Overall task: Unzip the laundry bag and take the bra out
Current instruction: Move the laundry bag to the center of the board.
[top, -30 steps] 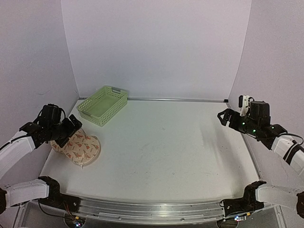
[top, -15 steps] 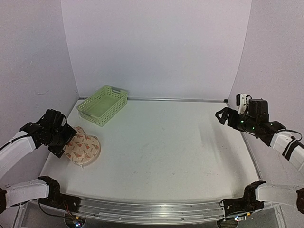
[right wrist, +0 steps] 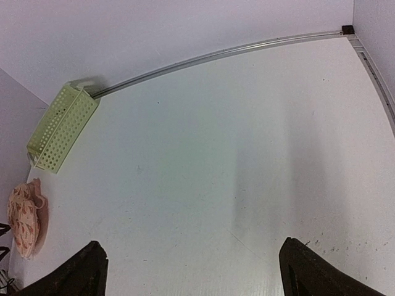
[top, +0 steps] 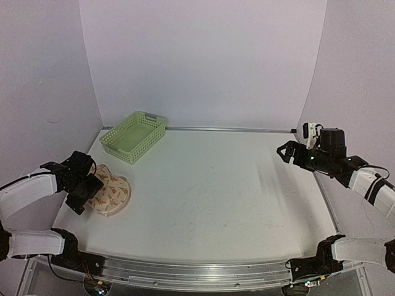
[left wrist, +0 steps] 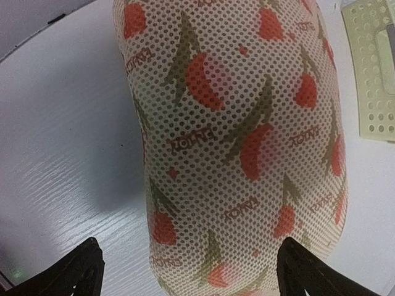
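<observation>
Two arms are in view over the table point(top: 216, 197), and only the left one has shifted much. Within the last second it has been lowered and drawn nearer than the green basket point(top: 133, 137), so that the left gripper point(top: 89, 188) is now set low against the left side of the laundry bag point(top: 111, 192). The bag lies flat, nearer than the basket and slightly to its left. The right gripper point(top: 285, 152) has only been eased a little toward the basket and is held well to the right of it, in the air. Both grippers are spread wide with nothing between the fingers.

From this an approach is judged to be under way. The unzipping is not yet begun.

In the top view the left end of the bag is covered by the gripper. In the left wrist view the bag point(left wrist: 241, 142) is cut off at the top and bottom of the picture. The zip and its pull cannot be made out in any view. No bra is seen; it is presumably inside.
</observation>
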{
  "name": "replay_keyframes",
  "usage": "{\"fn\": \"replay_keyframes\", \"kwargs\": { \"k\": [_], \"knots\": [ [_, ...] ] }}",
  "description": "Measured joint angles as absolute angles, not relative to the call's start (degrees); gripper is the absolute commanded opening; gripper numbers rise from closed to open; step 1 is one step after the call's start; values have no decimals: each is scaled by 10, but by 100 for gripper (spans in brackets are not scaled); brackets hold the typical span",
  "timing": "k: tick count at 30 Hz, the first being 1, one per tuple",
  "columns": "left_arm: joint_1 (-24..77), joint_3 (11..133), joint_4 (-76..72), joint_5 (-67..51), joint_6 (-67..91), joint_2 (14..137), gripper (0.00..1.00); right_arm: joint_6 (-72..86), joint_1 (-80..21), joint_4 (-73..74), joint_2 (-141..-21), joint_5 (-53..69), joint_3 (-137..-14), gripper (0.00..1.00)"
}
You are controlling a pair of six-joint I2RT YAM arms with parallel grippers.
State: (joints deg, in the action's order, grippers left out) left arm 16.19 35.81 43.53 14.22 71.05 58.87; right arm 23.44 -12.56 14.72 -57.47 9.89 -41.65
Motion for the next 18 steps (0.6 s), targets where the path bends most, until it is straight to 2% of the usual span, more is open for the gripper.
{"fn": "replay_keyframes", "kwargs": {
  "k": [10, 18],
  "knots": [
    [156, 322, 363, 120, 703, 658, 88, 228, -126, 147, -575, 106, -416, 98],
    [149, 303, 303, 100, 687, 688, 68, 227, -126, 147, -576, 112, -416, 98]
  ]
}}
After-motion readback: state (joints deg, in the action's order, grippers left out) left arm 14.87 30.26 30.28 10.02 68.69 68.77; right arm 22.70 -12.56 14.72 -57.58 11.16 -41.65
